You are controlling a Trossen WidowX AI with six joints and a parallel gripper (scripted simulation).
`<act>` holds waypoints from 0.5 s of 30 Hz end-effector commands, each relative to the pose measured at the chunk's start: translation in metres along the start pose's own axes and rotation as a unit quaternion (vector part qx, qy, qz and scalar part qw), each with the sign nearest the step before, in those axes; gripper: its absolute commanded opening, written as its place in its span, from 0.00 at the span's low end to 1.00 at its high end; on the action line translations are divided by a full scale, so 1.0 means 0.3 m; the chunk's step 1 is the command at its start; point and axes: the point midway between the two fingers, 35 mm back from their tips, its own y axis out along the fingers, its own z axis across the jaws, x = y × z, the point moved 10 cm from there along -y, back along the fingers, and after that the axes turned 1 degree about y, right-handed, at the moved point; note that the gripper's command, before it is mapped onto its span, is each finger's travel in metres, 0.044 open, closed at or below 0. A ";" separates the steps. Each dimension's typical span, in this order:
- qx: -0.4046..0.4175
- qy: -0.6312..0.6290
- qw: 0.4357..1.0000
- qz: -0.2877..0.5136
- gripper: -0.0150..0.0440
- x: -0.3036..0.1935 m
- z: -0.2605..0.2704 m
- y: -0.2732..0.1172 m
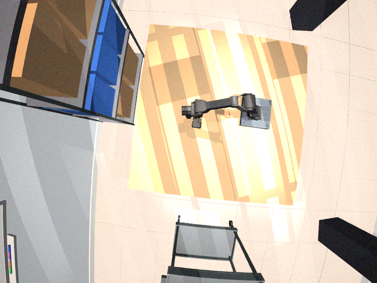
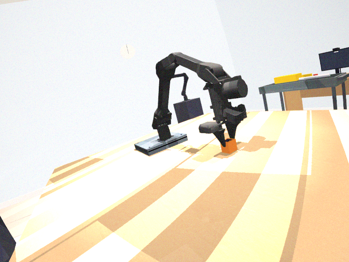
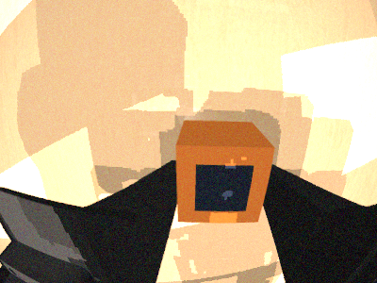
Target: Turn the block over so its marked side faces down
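Note:
The orange block (image 2: 229,147) (image 3: 224,136) is upright at table level in the exterior view and the wrist view. Its dark blue marked square (image 3: 219,191) is on the face turned up toward the wrist camera. My gripper (image 2: 228,141) (image 3: 220,170) points down and is shut on the block, with one black finger against each of two opposite sides. The block's underside is hidden, and I cannot tell whether it touches the table (image 1: 170,182) (image 2: 197,225). In the top view the arm hides the block.
The arm's base plate (image 1: 263,117) (image 2: 149,147) is on the table behind the gripper. A shelf with blue and brown bins (image 1: 104,70) stands beyond the table's left edge in the top view. A cart (image 1: 205,242) stands beyond its lower edge.

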 end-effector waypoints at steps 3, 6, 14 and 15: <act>-0.002 -0.001 1.000 0.001 0.25 0.000 -0.001 -0.067; -0.002 -0.001 1.000 0.001 0.25 -0.001 -0.001 -0.096; -0.002 -0.002 1.000 -0.023 0.25 -0.013 0.000 -0.087; -0.002 -0.003 1.000 -0.030 0.25 -0.016 0.000 -0.085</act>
